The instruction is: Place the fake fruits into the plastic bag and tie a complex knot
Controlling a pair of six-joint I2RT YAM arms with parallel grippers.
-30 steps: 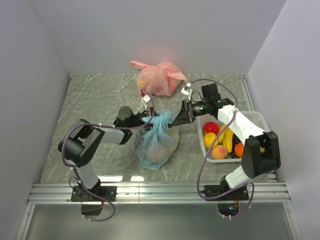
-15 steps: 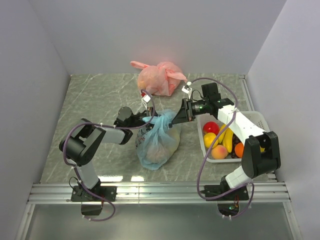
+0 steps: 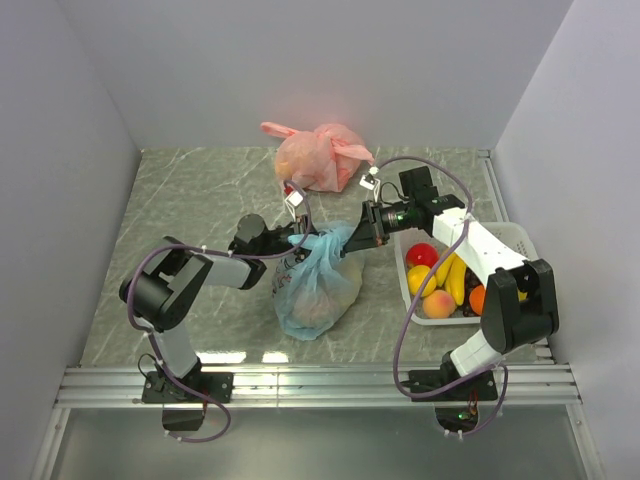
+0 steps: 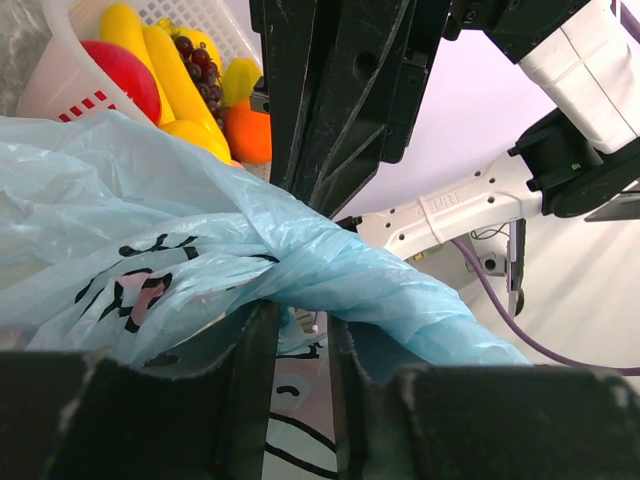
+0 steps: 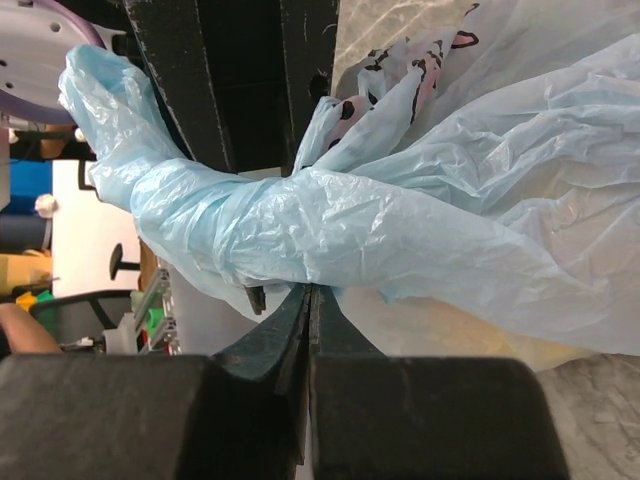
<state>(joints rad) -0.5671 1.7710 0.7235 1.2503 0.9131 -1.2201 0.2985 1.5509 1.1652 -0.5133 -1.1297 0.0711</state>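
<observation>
The left gripper (image 3: 298, 240) is nearly shut, its fingers a narrow slit apart and opening beside a twisted handle (image 4: 400, 290) of the plastic bag (image 3: 315, 285). The right gripper (image 3: 352, 238) has its fingers pressed together, tips nipping the underside of the same blue twist. The two grippers meet almost nose to nose, just left of the white basket (image 3: 520, 238).

The bag sits on the table (image 3: 200, 200) left of the basket, close beside it, its neck drawn up between the grippers. A pale orange shape shows through its wall (which fruit, I cannot tell).

Only the top view shows the whole basket with the fake fruits (image 3: 440, 280) in it, and a knotted pink bag (image 3: 318, 158) behind and left of the basket. Only the left wrist view picks out dark grapes (image 4: 195, 62) among the basket's bananas. The right wrist view alone shows the shut fingertips against the twist; both wrist views show the bag's pink and dark print.
</observation>
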